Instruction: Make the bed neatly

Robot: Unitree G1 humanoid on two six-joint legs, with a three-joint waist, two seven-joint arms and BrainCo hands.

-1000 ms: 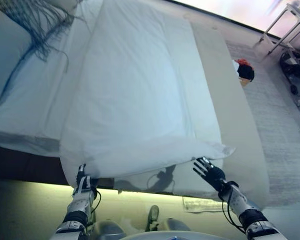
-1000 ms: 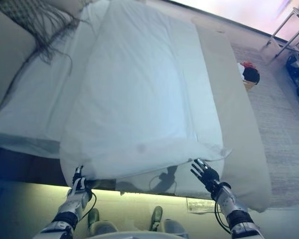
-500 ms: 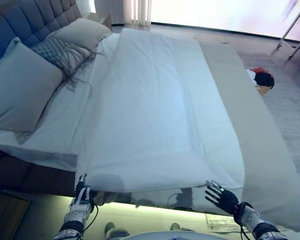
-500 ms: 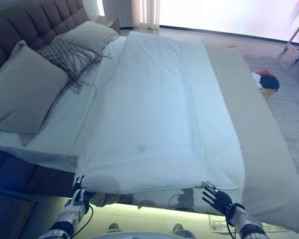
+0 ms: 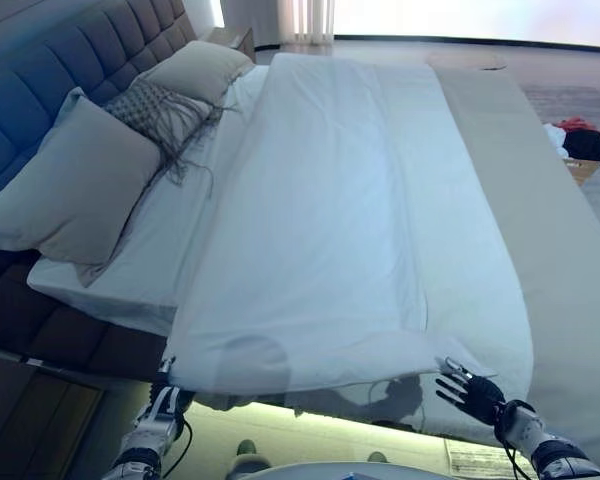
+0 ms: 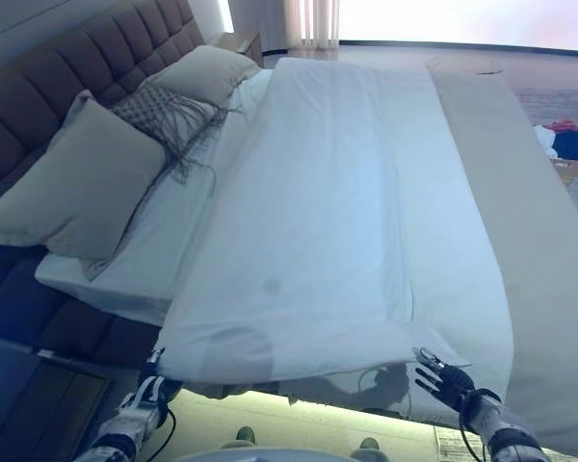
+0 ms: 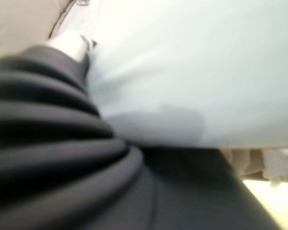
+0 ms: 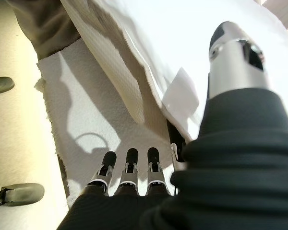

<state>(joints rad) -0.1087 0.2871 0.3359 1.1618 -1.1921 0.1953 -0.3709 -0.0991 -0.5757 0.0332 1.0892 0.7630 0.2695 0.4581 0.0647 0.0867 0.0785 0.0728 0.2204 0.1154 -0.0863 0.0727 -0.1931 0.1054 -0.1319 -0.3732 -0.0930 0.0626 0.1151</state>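
- White duvet is lying crosswise over the bed, its long axis running from the near edge toward the far side; it is sitting off-centre, leaving a beige strip of bed bare on the right side.
- The duvet's near edge is overhanging the bed's near side, with the left near corner by the left hand and the right near corner just beside the right hand.
- Count: three pillows against the tufted headboard on the left side — one large grey pillow, one fringed patterned pillow, one beige pillow.
- One small heap of dark and red items is sitting on the floor beyond the bed's right side.
- Right hand: fingers are spreading out straight and holding nothing; the right wrist view is showing three fingertips in a row, clear of the cloth, and the index finger under the duvet's edge.
- Left hand: the left wrist view is showing only the ribbed cover against white cloth; cannot tell the state of its fingers.
- The right wrist view is showing a white blanket hanging down the bed's side under the duvet's edge.
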